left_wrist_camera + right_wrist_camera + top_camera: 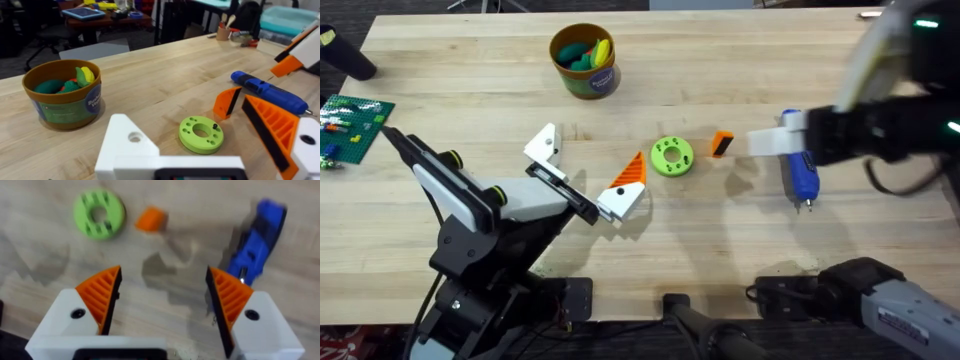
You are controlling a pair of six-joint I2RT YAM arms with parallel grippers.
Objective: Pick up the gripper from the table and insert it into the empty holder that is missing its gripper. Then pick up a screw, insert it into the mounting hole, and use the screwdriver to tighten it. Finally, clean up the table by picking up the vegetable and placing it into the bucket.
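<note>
The step in hand looks to be the first one, picking up the loose gripper (721, 143), a small orange piece lying on the worktop (470, 110) just beside the green disc (671, 156) and between it and the blue screwdriver (801, 175). The right gripper (164, 302) hangs above this stretch with its jaws spread wide and nothing between them, the orange piece off to one side of their gap in the wrist view. To do it well, I judge the arm should centre the gap over the piece, come down with one pad on each of its flat sides, and keep clear of the disc so that it is not nudged (the piece is light and would likely skid). The left gripper (582, 178) rests low near the worktop; its jaws stand apart, one white mount carrying an orange tip, the other being the empty holder (543, 145), which lies well apart from the piece. Counted: one loose orange piece, one disc, one screwdriver, one bucket (584, 60) at the far side holding several toy vegetables (their number I cannot tell), two arms. I cannot make out a loose screw for certain.
</note>
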